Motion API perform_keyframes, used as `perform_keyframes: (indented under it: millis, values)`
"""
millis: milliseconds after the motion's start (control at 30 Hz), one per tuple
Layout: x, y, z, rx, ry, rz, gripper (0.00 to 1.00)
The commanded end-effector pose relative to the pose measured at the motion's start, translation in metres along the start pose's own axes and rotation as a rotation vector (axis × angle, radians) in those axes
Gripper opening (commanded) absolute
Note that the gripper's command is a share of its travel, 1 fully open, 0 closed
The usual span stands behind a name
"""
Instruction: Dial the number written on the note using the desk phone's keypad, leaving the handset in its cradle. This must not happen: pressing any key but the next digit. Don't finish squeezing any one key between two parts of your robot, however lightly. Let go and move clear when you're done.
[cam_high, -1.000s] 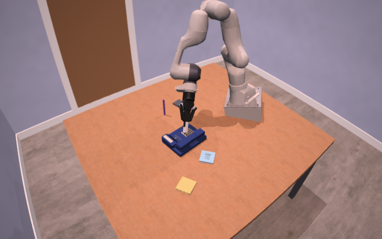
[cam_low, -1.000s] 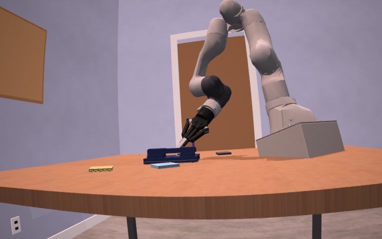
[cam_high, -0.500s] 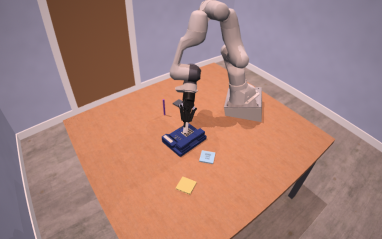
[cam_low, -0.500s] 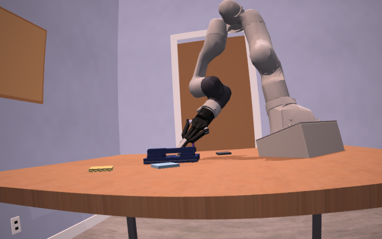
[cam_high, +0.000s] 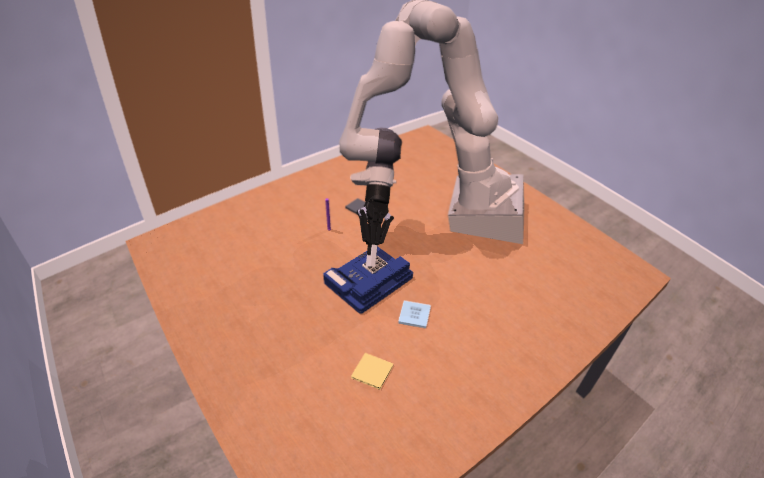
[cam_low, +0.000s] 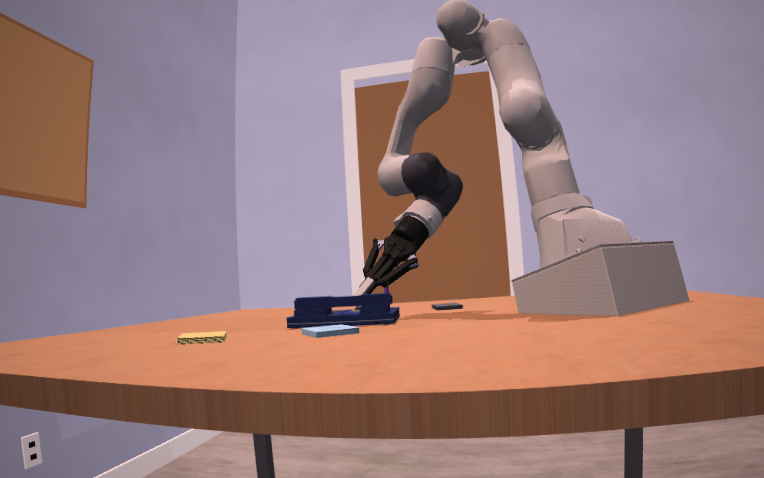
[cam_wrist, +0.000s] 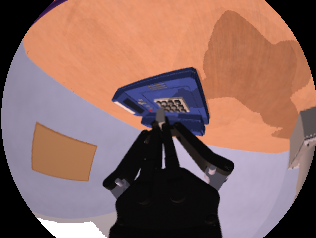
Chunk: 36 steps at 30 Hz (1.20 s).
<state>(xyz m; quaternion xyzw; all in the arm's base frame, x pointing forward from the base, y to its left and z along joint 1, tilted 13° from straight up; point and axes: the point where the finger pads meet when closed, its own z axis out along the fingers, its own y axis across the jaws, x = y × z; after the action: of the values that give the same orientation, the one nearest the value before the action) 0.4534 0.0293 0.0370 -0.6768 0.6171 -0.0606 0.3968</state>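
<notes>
While the black two-finger gripper (cam_high: 371, 260), fingers pressed together and holding nothing, bears on the pale keypad (cam_high: 376, 264) of the dark blue desk phone (cam_high: 367, 280) mid-table, press one key squarely, then lift straight off.

Centre frame, the gripper (cam_high: 371, 260) is pinched fully closed with nothing in it, its pale fingertips pointing down onto the grey keypad (cam_high: 376, 264) of the blue desk phone (cam_high: 367, 280). Handset (cam_high: 384, 288) lies along the phone's lower-right edge. Just lower right, the light-blue note (cam_high: 414, 313); further down, a yellow pad (cam_high: 372, 370). Upper left of the phone stands a purple pen (cam_high: 327, 214), a dark flat thing (cam_high: 355, 205) beside it. Base block (cam_high: 507, 225) upper right.
</notes>
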Motion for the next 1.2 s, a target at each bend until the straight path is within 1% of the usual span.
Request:
perform_keyframes:
  millis: [0, 633, 767, 1000, 1167]
  values:
    - [0.001, -0.0002, 0.0006, 0.003, -0.001, -0.003, 0.0]
    - [0.0021, 0.0007, 0.0019, 0.003, -0.001, -0.003, 0.0]
    - [0.0014, 0.0001, 0.0011, 0.003, -0.001, -0.003, 0.0]
    - [-0.0046, -0.0047, -0.0059, 0.003, -0.001, -0.003, 0.0]
    - [-0.0048, -0.0047, -0.0063, 0.003, -0.001, -0.003, 0.0]
